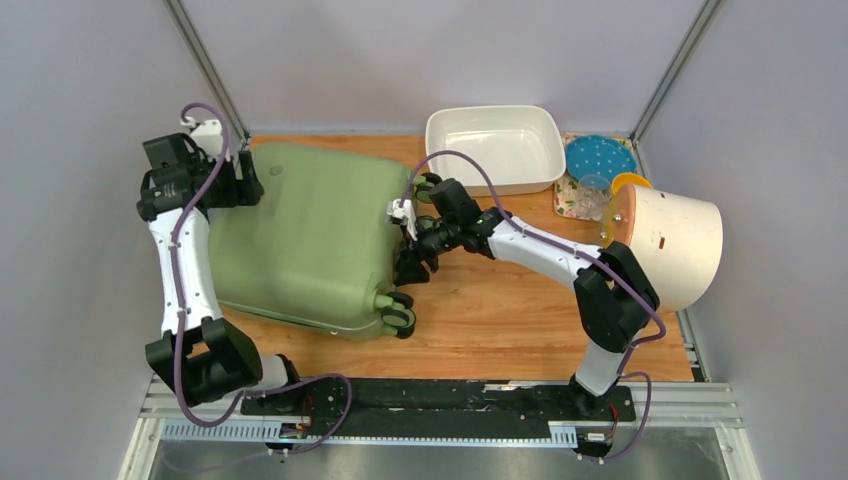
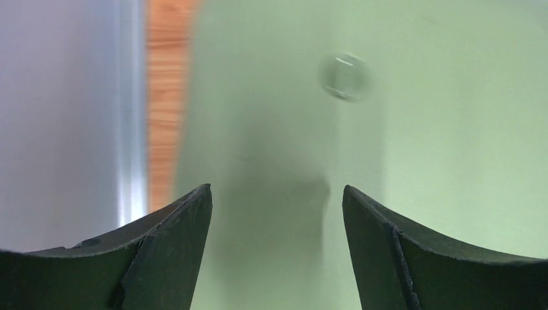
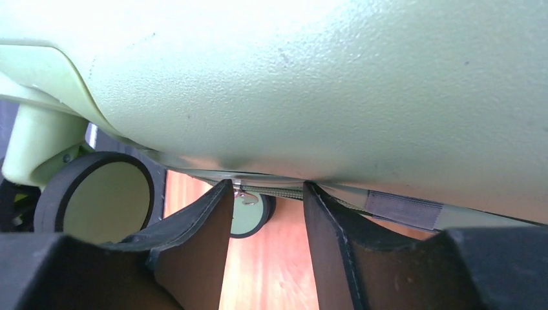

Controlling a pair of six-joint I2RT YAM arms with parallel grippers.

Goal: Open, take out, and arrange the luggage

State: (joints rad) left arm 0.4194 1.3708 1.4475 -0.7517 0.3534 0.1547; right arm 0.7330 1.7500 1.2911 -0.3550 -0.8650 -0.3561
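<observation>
Right wrist: luggage (image 3: 323, 84) edge just above right end effector (image 3: 265, 188).

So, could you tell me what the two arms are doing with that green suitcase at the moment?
Both arms are working on the luggage, which lies flat and closed on the table. The right gripper is at its wheeled edge, jaws apart with the zipper pull between the tips, not visibly pinched. The left gripper is open over the shell near the far left corner. Nothing has been opened or taken out yet.
</observation>
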